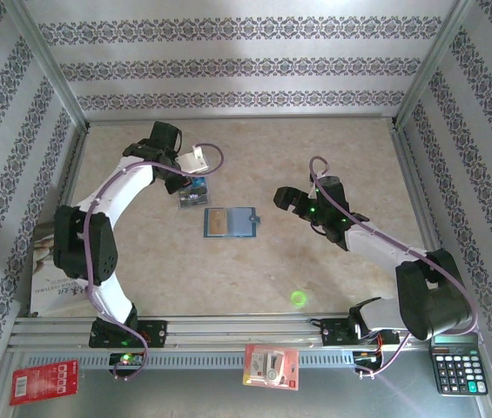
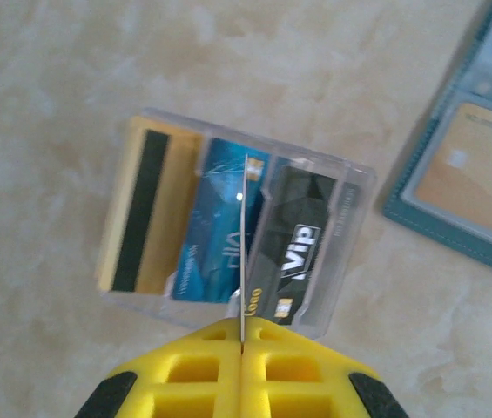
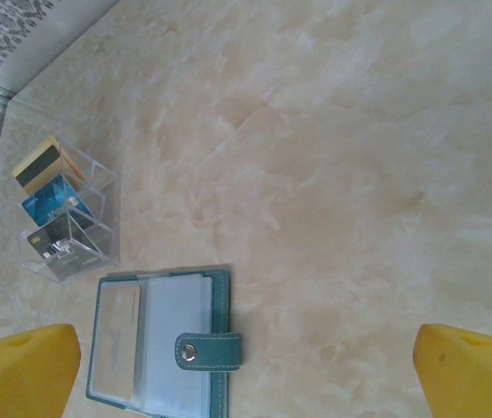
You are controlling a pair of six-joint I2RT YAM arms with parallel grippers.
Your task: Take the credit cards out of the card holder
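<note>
While my left gripper pinches a card edge-on above the clear rack, I should square it over a free slot, then lower it. My right gripper is spread wide beside the open card holder; a tan card sits inside.

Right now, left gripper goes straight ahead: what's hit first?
Probably the clear plastic card stand: the left gripper, jaws shut on a thin card seen edge-on, points into it, so that card's edge would land between the blue printed card and the black VIP card. Depth unclear.
</note>
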